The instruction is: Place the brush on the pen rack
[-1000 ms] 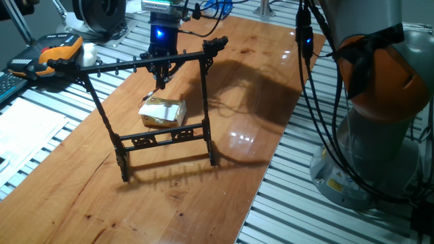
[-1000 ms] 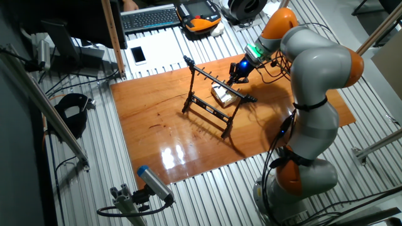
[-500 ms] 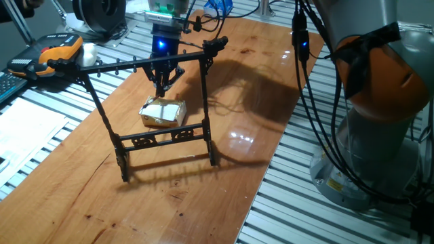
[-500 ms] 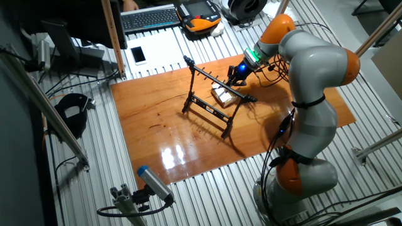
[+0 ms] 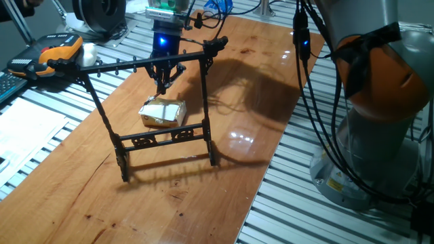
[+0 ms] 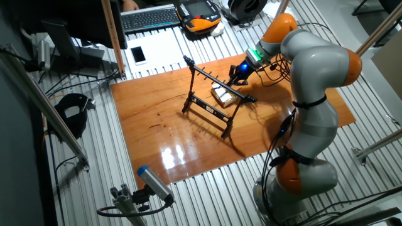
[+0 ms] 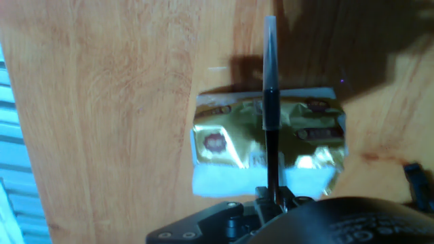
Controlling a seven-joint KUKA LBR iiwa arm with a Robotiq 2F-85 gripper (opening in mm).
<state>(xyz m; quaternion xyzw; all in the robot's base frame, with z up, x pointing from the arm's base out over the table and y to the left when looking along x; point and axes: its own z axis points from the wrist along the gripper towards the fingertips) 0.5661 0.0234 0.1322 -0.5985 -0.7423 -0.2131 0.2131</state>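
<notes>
My gripper (image 5: 164,76) hangs just behind the top bar of the black pen rack (image 5: 163,137), shut on the brush (image 5: 163,87), which points down. In the hand view the brush (image 7: 270,115) runs up from the gripper (image 7: 271,198); its handle is dark and its far end pale. Its tip is above the table, over a yellowish block (image 7: 271,139). In the other fixed view the gripper (image 6: 236,76) is at the far side of the rack (image 6: 210,103), near its right upright.
The yellowish block (image 5: 163,112) lies on the wooden table (image 5: 224,169) under the rack's top bar. An orange-and-black device (image 5: 57,53) and a keyboard (image 6: 151,17) lie off the table. The arm's base (image 5: 380,135) stands at the right.
The gripper with the brush has shifted slightly lower behind the rack's top bar. The rack and the block have not moved.
</notes>
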